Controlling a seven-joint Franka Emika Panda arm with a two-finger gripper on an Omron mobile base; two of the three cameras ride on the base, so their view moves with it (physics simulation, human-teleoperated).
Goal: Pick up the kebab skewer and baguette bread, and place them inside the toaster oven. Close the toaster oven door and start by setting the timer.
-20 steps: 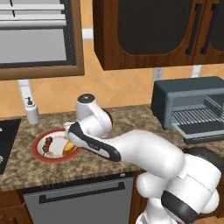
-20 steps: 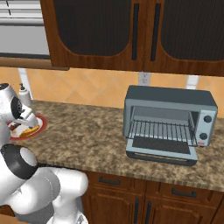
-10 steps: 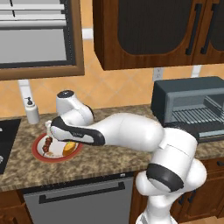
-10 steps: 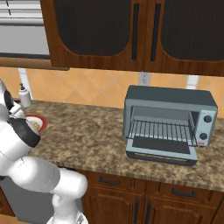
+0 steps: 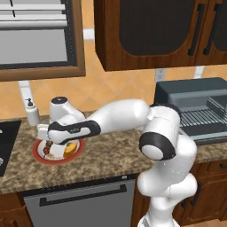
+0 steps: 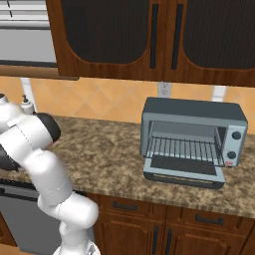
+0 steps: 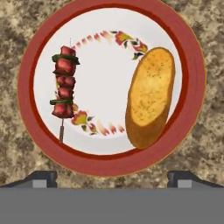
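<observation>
The kebab skewer (image 7: 64, 87), a thin stick with dark red meat chunks, lies on the left of a red-rimmed white plate (image 7: 111, 165). The golden baguette bread (image 7: 151, 96) lies on the plate's right. My gripper (image 7: 113, 177) hangs straight above the plate, open, with nothing between its fingertips (image 7: 41, 177). From the left base view the gripper (image 5: 48, 142) hovers just over the skewer's side of the plate (image 5: 41, 158). The toaster oven (image 6: 194, 133) stands far to the right with its door (image 6: 183, 172) dropped open and a wire rack inside.
A soap dispenser (image 5: 31, 113) stands against the wall behind the plate. A dark cooktop (image 5: 6, 142) borders the counter on the left. A dishwasher front (image 5: 80, 201) sits below the counter edge. Wall cabinets hang overhead.
The arm has swung further left and the hand has settled over the plate. The gripper stayed open; skewer and bread have not moved.
</observation>
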